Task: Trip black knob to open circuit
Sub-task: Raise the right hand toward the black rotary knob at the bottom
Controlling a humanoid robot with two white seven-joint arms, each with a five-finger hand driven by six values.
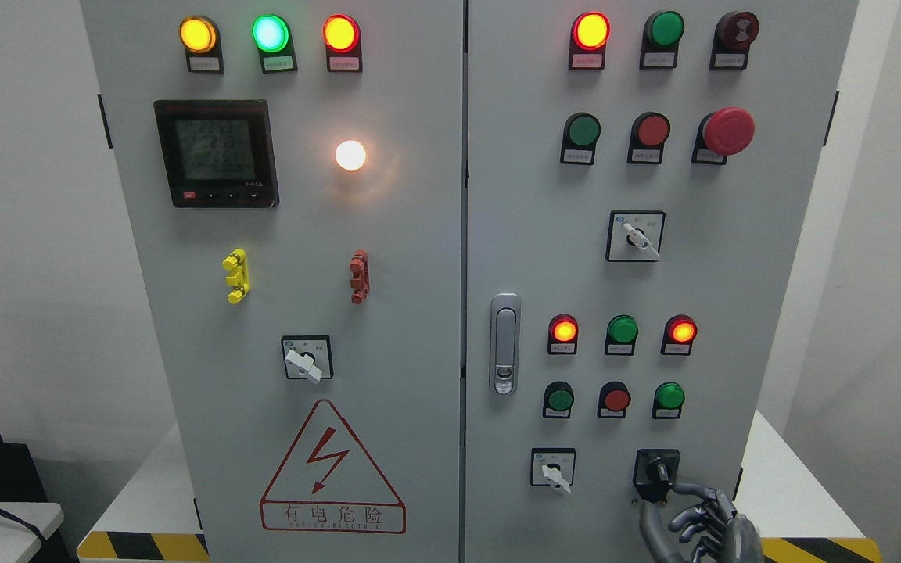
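The black knob [656,471] sits on a black square plate at the lower right of the grey cabinet's right door [529,234], its handle pointing roughly upward. My right hand [693,520] comes up from the bottom edge just below and to the right of it. Its grey fingers [702,493] are loosely bent, with the index tip reaching the plate's lower right corner and the thumb under the plate. The fingers do not close around the knob. My left arm does not show.
A white selector switch [553,470] sits left of the knob. Red and green buttons [615,399] and lit lamps [564,331] are in rows above it. A door latch [504,342] is on the door's left edge. The cabinet stands on a white table with a hazard-striped front edge [818,547].
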